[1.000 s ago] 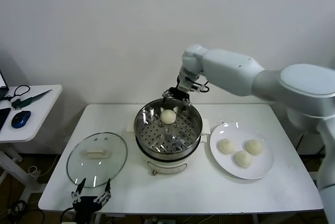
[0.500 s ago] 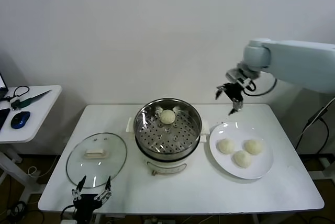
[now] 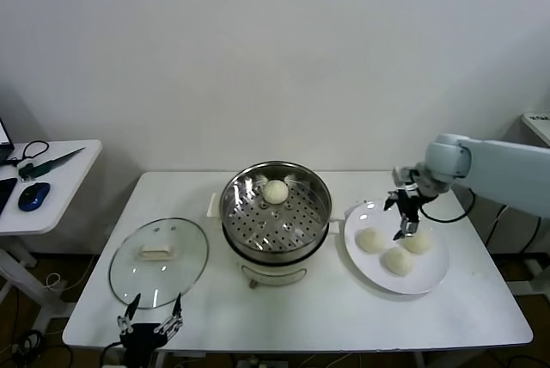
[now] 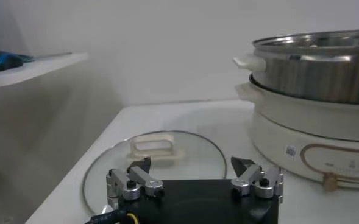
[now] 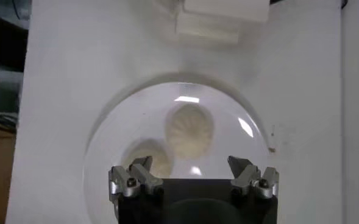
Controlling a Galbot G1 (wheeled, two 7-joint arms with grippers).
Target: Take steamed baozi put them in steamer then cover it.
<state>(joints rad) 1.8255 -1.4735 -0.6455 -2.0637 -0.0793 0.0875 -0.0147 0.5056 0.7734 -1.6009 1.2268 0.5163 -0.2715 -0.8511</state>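
One baozi lies on the perforated tray at the back of the steel steamer. Three baozi lie on the white plate: one on the left, one in front, one on the right. My right gripper is open and empty, hovering just above the plate over the buns. In the right wrist view its fingertips straddle the plate, with two baozi below. My left gripper is open and idle at the table's front left, by the glass lid.
The glass lid with a cream handle lies flat left of the steamer. A side table with a blue mouse and cables stands at far left. The wall is close behind the table.
My right arm has swung from behind the steamer, where it left a baozi, to the right and down over the plate. The left arm has not moved.
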